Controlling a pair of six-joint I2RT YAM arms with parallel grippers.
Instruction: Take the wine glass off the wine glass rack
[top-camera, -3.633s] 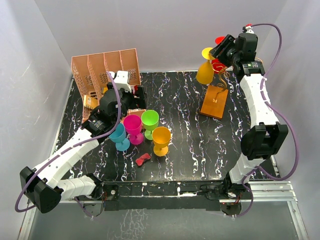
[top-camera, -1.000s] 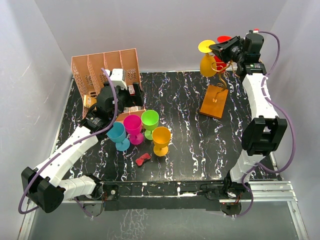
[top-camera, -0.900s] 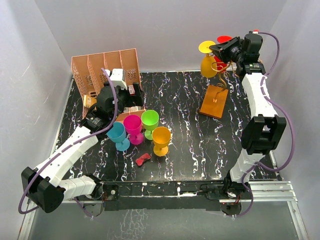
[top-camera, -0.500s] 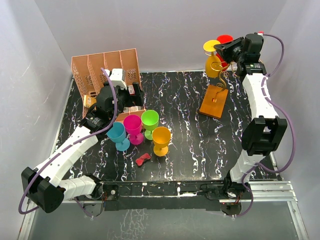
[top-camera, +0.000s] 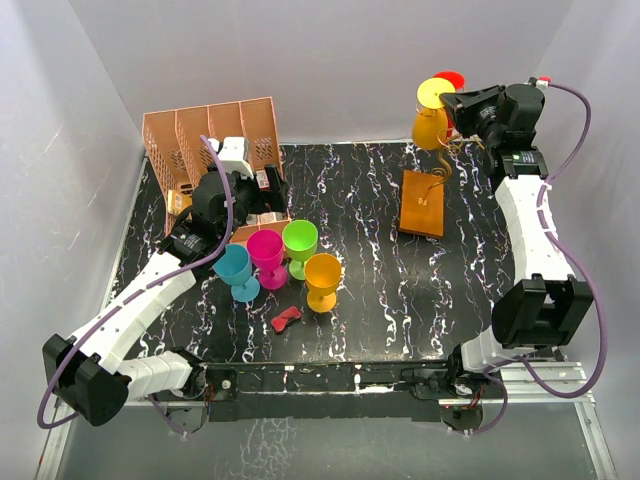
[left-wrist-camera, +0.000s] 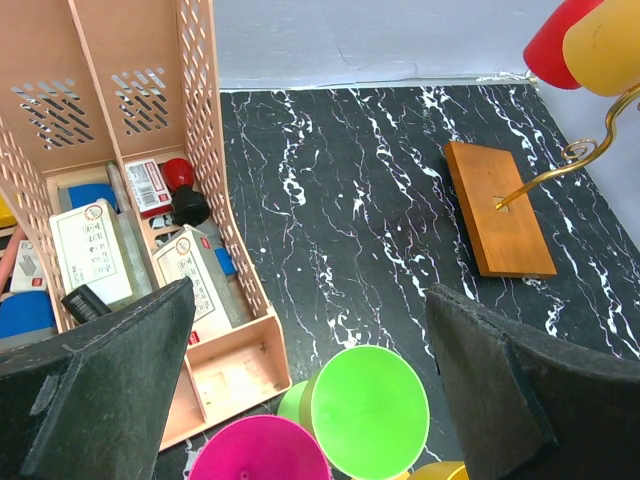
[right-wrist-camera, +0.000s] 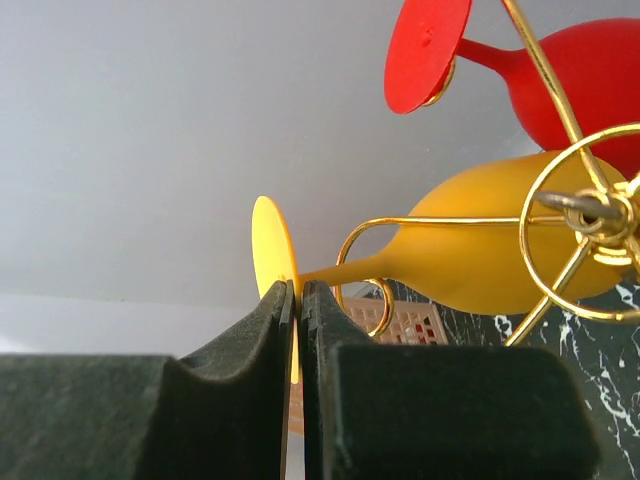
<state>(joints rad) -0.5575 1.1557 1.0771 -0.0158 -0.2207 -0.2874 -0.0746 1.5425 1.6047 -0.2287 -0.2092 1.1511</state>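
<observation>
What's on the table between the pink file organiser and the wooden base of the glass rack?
Nothing. The left wrist view shows only bare black marbled tabletop between the file organiser and the rack's wooden base.

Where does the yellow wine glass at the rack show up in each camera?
Top external: the yellow wine glass is at the upper right.
Left wrist: top right corner, cut off by the frame.
Right wrist: centre right, its foot pinched between the right fingers.
Shared landmark: the red wine glass hanging right beside it.
</observation>
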